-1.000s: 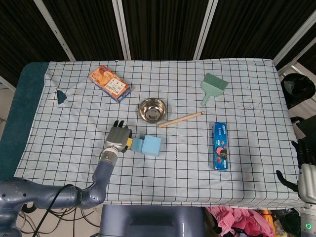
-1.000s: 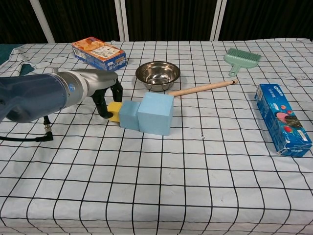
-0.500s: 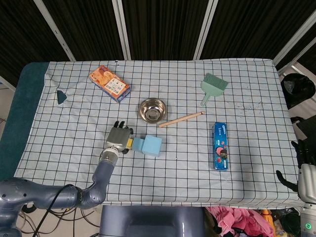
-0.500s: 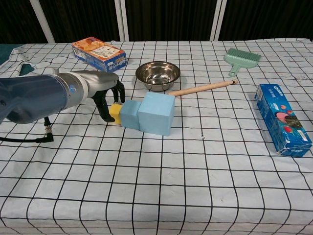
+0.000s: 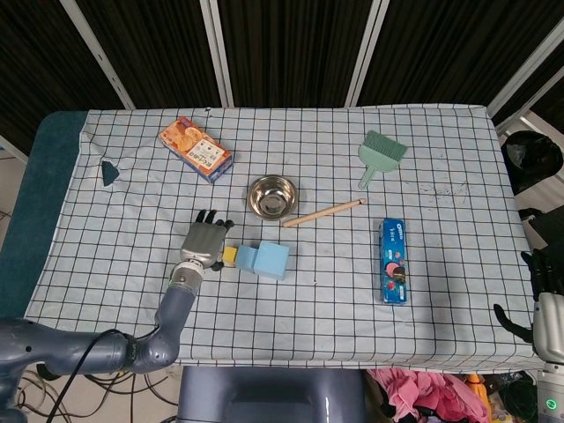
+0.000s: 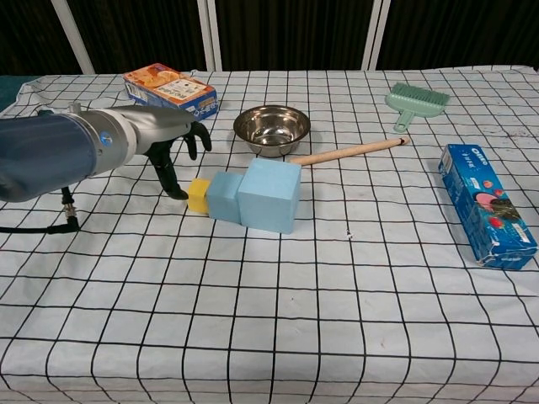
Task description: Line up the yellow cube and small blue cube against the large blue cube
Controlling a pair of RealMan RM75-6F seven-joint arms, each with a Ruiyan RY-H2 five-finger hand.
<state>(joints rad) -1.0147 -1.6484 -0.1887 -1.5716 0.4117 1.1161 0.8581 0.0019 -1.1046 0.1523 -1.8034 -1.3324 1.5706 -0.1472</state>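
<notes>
The tabletop [image 5: 106,264], draped in a white cloth with a black grid, shows whole only in the head view; the chest view crops its near edge. Only the head view catches the right hand [image 5: 539,295], off the tabletop's right edge, its fingers too small to tell how they lie. The left hand [image 6: 173,139], silver with black fingers [image 6: 174,181], reaches in low from the left in the chest view, palm downward; its fingers are apart and hold nothing, one pointing down to the cloth just left of the cubes. The head view shows this left hand [image 5: 202,244] from above.

Right of those fingers the large light-blue foam cube [image 6: 269,194] sits with the small light-blue cube [image 6: 223,197] touching its left face, and the small yellow cube [image 6: 198,194] against that one, nearest the fingertips; whether a fingertip touches it cannot be told.

Well beyond the fingers to the right lie the blue Oreo box [image 6: 487,215] and the round steel bowl [image 6: 271,130]; the orange snack box [image 6: 169,93] lies ahead of the fingers.
</notes>
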